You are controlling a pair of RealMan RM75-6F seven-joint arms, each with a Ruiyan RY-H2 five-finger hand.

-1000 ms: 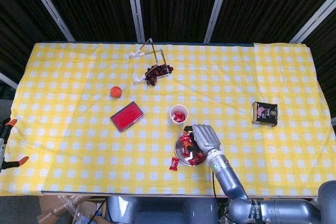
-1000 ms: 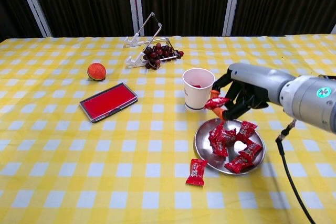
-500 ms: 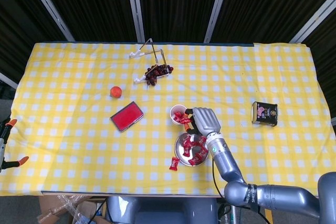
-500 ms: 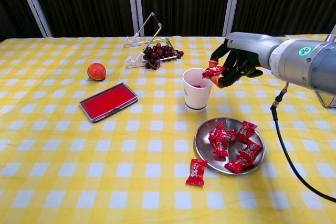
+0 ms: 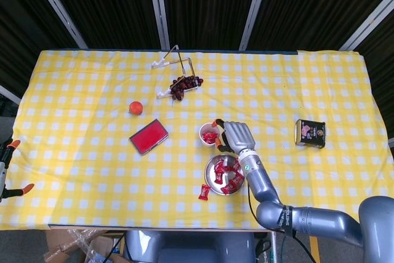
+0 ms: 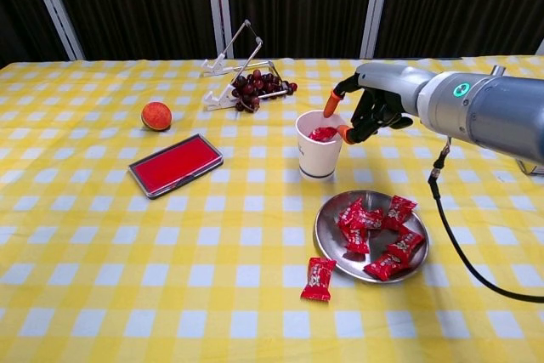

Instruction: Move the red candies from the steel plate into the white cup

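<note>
One red candy (image 6: 318,279) lies on the surface just near-left of the steel plate (image 6: 333,245). Several red candies (image 6: 374,227) lie in the plate. Beyond it, the white cup (image 6: 320,156) contains candy. The right hand (image 6: 367,106) hovers at the cup's right rim, fingers apart, holding nothing.

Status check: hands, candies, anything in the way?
Right hand open over the white cup, holding nothing; left hand at the table's left edge. Candies in cup; more on steel plate. One stray candy on the cloth beside the plate. Nothing blocking.
</note>
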